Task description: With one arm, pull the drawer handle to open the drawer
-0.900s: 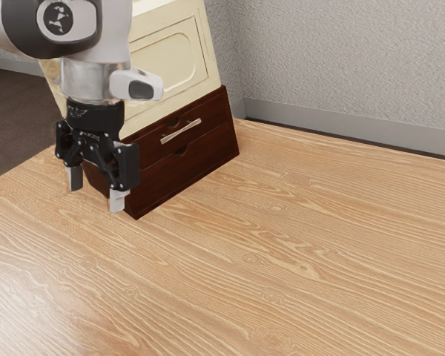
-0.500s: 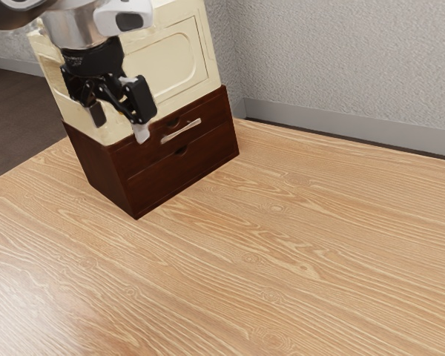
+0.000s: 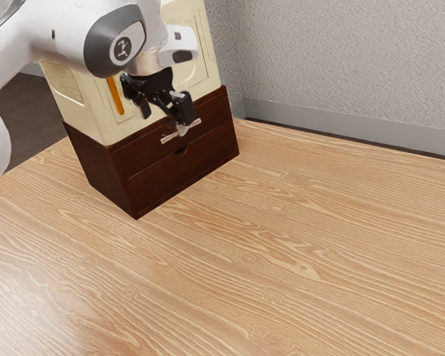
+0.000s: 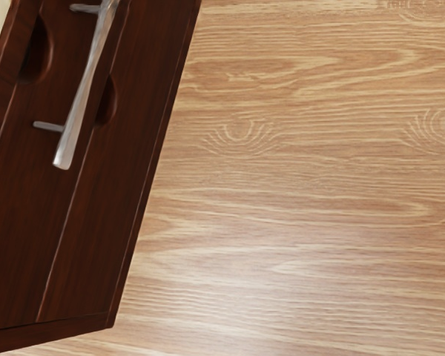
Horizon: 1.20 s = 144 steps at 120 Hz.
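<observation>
My gripper (image 3: pixel 163 122) is tilted at the front of the dark brown drawer unit (image 3: pixel 104 169), its two fingers spread apart. One fingertip overlaps the silver bar handle (image 3: pixel 168 139) in the exterior view; whether they touch, I cannot tell. The upper drawer front (image 3: pixel 139 152), which bears the handle, looks flush with the unit. From the wrist view, the handle (image 4: pixel 80 107) stands off the drawer front on two thin posts, with nothing around it, and the brown unit (image 4: pixel 96 245) runs alongside the table.
A cream cabinet block (image 3: pixel 81 111) sits on top of the brown unit, close behind the hand. The wooden table (image 3: pixel 282 252) spreads out before the drawers. A grey textured wall (image 3: pixel 341 59) rises beyond the table's far edge.
The hand has risen from low beside the unit's near corner, tilted, and moved toward the exterior view's right, up to the handle. The drawer unit has not moved.
</observation>
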Available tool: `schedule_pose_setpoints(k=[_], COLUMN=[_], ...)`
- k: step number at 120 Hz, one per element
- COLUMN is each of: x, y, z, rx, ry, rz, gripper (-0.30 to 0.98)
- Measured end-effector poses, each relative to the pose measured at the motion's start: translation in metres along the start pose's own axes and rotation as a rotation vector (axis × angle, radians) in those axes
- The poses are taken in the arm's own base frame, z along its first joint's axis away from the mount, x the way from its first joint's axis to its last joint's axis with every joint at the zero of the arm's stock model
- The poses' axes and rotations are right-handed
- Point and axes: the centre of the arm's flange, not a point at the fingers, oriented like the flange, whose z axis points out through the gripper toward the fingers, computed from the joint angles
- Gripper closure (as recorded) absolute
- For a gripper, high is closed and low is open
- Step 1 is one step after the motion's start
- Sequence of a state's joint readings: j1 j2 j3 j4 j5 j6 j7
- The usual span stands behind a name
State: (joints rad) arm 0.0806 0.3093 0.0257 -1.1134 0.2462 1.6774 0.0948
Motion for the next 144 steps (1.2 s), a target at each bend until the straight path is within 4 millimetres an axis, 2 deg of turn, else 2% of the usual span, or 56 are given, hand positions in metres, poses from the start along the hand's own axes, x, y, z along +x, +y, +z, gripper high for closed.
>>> schedule_pose_setpoints(k=[8, 19, 31, 50, 65, 96, 144], x=[0.010, 0.025, 0.038, 0.046, 0.048, 0.049, 0.059], y=[0.005, 0.007, 0.011, 0.011, -0.003, -0.016, -0.017], z=[0.008, 0.037, 0.054, 0.078, 0.101, 0.106, 0.119], rx=[0.007, 0.020, 0.029, 0.036, 0.044, 0.095, 0.128], ry=[0.029, 0.047, 0.072, 0.075, 0.062, 0.076, 0.099], rz=[0.032, 0.068, 0.104, 0.145, 0.152, 0.195, 0.251], gripper=[0.00, 0.00, 0.00, 0.00, 0.00, 0.00, 0.00])
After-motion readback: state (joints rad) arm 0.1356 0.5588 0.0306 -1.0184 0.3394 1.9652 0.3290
